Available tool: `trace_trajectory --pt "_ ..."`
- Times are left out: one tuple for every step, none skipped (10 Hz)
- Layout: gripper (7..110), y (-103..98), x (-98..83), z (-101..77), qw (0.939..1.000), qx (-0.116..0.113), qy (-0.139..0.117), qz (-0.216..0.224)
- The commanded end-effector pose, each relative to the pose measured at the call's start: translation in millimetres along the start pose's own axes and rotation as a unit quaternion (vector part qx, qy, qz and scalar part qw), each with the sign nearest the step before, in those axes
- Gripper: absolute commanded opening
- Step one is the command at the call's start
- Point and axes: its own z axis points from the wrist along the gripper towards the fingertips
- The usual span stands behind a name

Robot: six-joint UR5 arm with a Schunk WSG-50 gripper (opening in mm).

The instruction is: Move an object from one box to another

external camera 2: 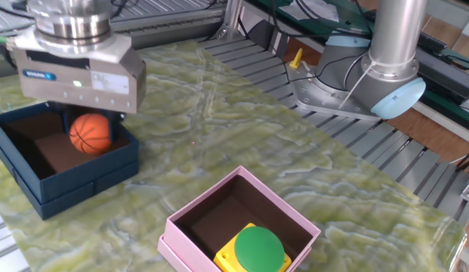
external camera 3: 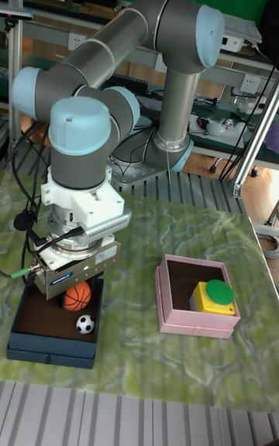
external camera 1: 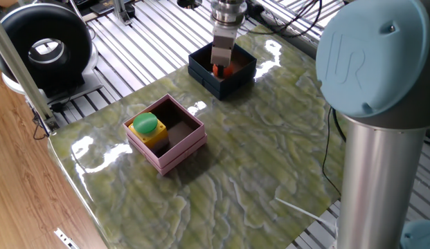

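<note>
Gripper: the gripper (external camera 3: 77, 296) hangs over the navy box, its fingers pinching the small orange ball; a boxy grey metal body with a blue label sits under a ribbed silver wrist.
Orange ball: the orange ball (external camera 2: 91, 134) is round with dark seams like a basketball; it is held between the fingers, above the box floor, about level with the rim.
Navy box: the navy box (external camera 2: 77, 177) is square with thin dark-blue walls and a flat brownish inside; it sits near the table's edge.
Second ball: a small black-and-white ball (external camera 3: 85, 324), patterned like a football, lies on the navy box's floor, just below the orange one.
Pink box: the pink box (external camera 2: 199, 223) is square, pale pink, with a stepped rim and a dark brown inside; it stands well apart from the navy box.
Button block: a yellow block with a round green cap (external camera 2: 258, 247) sits in one corner of the pink box.
Table: the table (external camera 1: 256, 159) is glossy, with a green marbled surface that shows glare.
</note>
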Motion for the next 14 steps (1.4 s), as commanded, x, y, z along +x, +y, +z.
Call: trace_trajectory --pt "7 -2 -10.1 -29.2 0.9999 0.012 0.008 -0.004" --pt "7 6 -13.9 -39.0 0.9999 0.002 0.011 0.0" --pt "7 15 -17.7 -47.8 0.9999 -0.008 0.013 0.004" --pt "7 23 -22.8 -54.5 0.9997 -0.018 0.014 0.006" --pt "7 31 -27.9 -57.3 0.9996 -0.026 0.012 0.006" --pt "7 38 -33.5 -58.1 0.9994 -0.033 0.008 0.009" --pt "7 48 -37.9 -58.3 0.999 -0.042 0.007 0.011" --pt "7 57 -43.4 -58.8 0.999 -0.041 0.009 0.017" --pt "7 68 -50.0 -59.3 0.9989 -0.04 0.011 0.023" --pt "7 85 -57.9 -56.6 0.9985 -0.042 0.01 0.034" --pt "7 100 -65.0 -52.7 0.9983 -0.042 0.008 0.04" --pt "7 113 -68.5 -53.3 0.9978 -0.037 0.012 0.053" --pt "7 120 -69.3 -58.9 0.9972 -0.032 0.021 0.064" --pt "7 133 -72.1 -63.2 0.9959 -0.041 0.028 0.075"
